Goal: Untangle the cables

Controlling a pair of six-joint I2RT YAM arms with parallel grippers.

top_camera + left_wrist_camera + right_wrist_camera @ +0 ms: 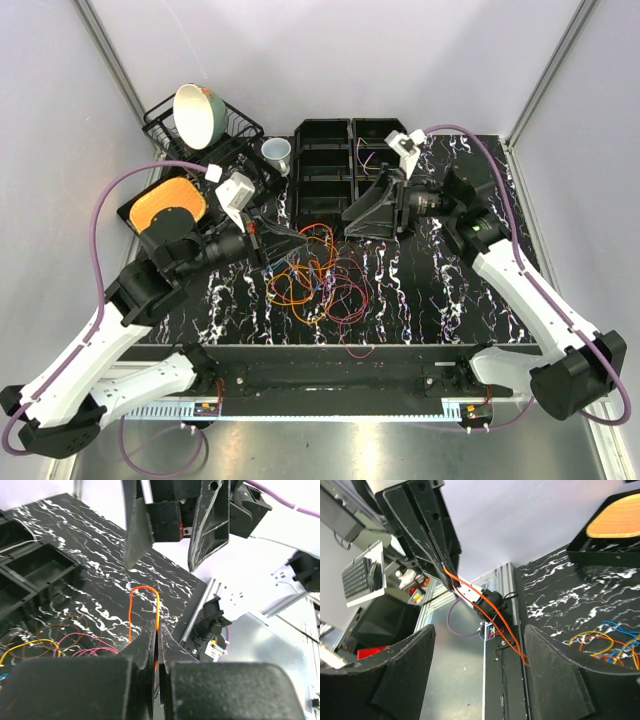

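Observation:
The cables (322, 280) lie in a tangled pile of orange, red, yellow, blue and maroon wires mid-table. My left gripper (272, 240) hovers at the pile's left edge, shut on an orange cable (145, 605) that stands up as a loop from its fingertips (150, 632). My right gripper (375, 205) is open and empty above the pile's far right side, facing the left gripper. In the right wrist view the orange cable (495, 617) runs down from the left gripper (427, 535) between my open fingers (405, 672). More cables (605, 645) lie at the right there.
A wire dish rack (160, 125) with a tilted bowl (198, 115) stands at the back left. A white cup (277, 152) is beside it. Black compartment bins (322, 170) stand at the back middle. A black tray with an orange plate (168, 205) is at the left.

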